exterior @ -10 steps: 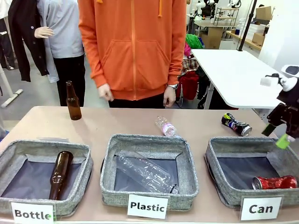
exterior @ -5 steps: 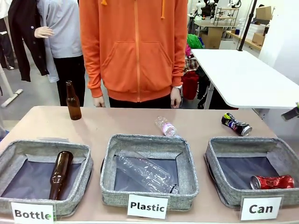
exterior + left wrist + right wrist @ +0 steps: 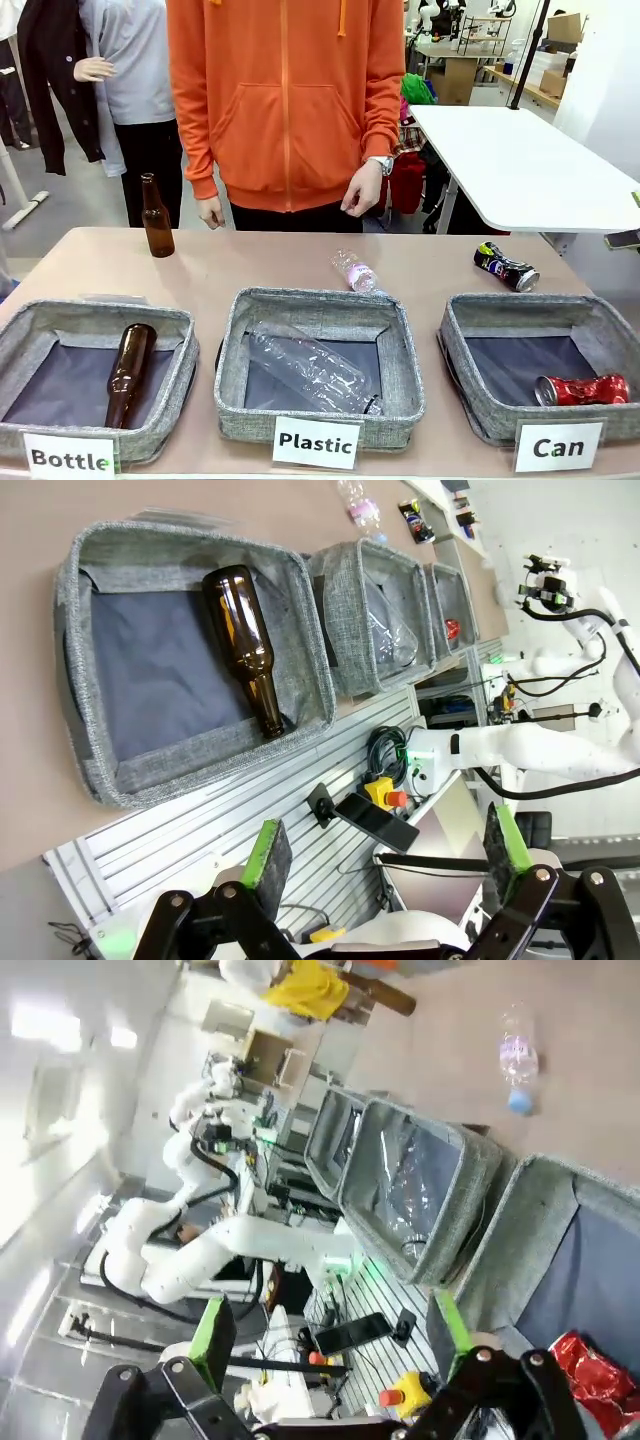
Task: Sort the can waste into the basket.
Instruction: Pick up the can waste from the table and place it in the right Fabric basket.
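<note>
A crushed red can (image 3: 585, 390) lies in the front right corner of the grey "Can" basket (image 3: 470, 320). It also shows at the lower right of the right wrist view as the red can (image 3: 590, 1375), just beyond the basket wall (image 3: 525, 1230). A black printed can (image 3: 506, 267) lies on the table behind that basket. My right gripper (image 3: 332, 1332) is open and holds nothing, raised off to the side of the basket. My left gripper (image 3: 386, 848) is open too, hanging over the table's near edge in front of the "Bottle" basket (image 3: 90, 770).
The "Plastic" basket (image 3: 232, 350) holds a clear bottle; the "Bottle" basket (image 3: 20, 335) holds a brown one. A small plastic bottle (image 3: 354, 270) and an upright brown bottle (image 3: 155, 217) are on the table. A person in an orange hoodie stands at the far edge, both hands low.
My right gripper has pulled away from above the Can basket to the right edge of the front picture. The red can stays in the basket. The person's hand has lifted slightly.
</note>
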{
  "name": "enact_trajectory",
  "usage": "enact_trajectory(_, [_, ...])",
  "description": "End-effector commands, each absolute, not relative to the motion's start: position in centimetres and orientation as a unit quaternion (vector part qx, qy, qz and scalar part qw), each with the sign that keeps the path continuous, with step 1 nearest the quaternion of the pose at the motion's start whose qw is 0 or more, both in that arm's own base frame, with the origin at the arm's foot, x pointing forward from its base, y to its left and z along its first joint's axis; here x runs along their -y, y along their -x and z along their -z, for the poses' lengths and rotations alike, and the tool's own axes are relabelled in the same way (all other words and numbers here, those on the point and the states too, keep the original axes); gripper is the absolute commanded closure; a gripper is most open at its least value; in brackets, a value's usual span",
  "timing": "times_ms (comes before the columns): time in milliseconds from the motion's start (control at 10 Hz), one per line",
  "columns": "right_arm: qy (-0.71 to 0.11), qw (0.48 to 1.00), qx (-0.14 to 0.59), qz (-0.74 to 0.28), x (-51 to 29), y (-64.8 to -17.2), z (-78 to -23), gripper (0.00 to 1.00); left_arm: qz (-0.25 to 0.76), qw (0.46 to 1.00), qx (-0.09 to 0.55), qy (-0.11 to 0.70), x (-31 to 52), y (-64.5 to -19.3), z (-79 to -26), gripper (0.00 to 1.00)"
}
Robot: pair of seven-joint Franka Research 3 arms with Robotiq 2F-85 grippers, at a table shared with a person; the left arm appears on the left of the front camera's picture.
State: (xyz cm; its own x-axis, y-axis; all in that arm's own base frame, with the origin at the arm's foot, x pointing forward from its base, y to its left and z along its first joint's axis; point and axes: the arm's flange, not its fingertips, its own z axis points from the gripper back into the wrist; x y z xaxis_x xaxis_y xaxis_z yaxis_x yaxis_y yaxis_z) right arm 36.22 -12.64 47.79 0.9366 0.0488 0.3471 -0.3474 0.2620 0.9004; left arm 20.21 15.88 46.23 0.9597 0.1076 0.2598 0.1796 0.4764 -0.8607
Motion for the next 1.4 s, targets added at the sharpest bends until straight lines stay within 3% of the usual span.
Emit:
enact_trajectory(0, [-0.582, 0.788, 0.118, -0.162, 13.0, -36.4, -48.2, 0.0, 0.016, 0.844, 0.139, 0.518, -15.9, -20.1, -46.5, 0.0])
enact_trajectory(1200, [-0.582, 0.791, 0.117, -0.151, 12.7, -36.4, -48.0, 0.0, 0.016, 0.844, 0.139, 0.518, -15.9, -20.1, -46.5, 0.0])
enact_trajectory(1300, [-0.493, 0.861, 0.078, -0.098, 10.3, -38.0, -49.1, 0.0, 0.016, 0.844, 0.139, 0.518, -15.9, -20.1, -46.5, 0.0])
